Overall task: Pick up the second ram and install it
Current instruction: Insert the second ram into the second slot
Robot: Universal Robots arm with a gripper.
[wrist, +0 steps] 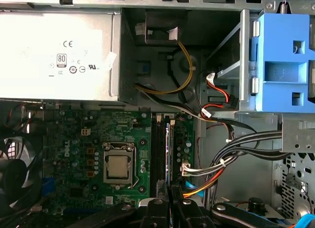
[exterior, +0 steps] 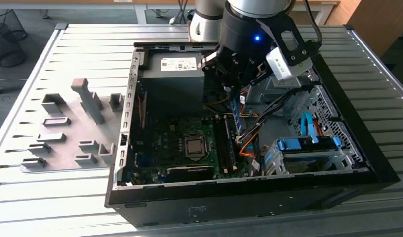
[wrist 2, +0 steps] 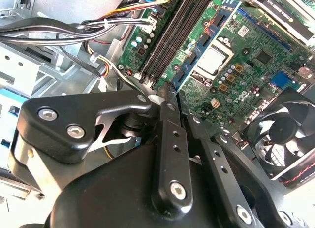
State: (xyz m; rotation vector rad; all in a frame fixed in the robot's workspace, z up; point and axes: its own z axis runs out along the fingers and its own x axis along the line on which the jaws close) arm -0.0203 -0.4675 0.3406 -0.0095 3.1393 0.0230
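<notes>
The second ram [exterior: 238, 116], a narrow blue stick, hangs level inside the open computer case [exterior: 254, 197], just above the black memory slots [exterior: 223, 145] on the green motherboard [exterior: 168, 143]. My gripper [exterior: 232, 91] is shut on its end toward the back of the case. In the second wrist view the fingers [wrist 2: 167, 134] close at the gripper [wrist 2: 170, 92], and the ram [wrist 2: 206, 46] runs away from them beside the slots [wrist 2: 170, 38]. In the first wrist view the ram [wrist: 169, 149] shows edge-on over the slots [wrist: 158, 149], ahead of the gripper [wrist: 170, 203].
A grey power supply [exterior: 178, 64] fills the case's back corner. The processor socket [exterior: 195, 146] lies beside the slots. Orange and yellow cables [exterior: 251, 143] and a blue drive bay [exterior: 303, 145] crowd the exterior view's right. A grey parts fixture [exterior: 69, 128] stands left of the case.
</notes>
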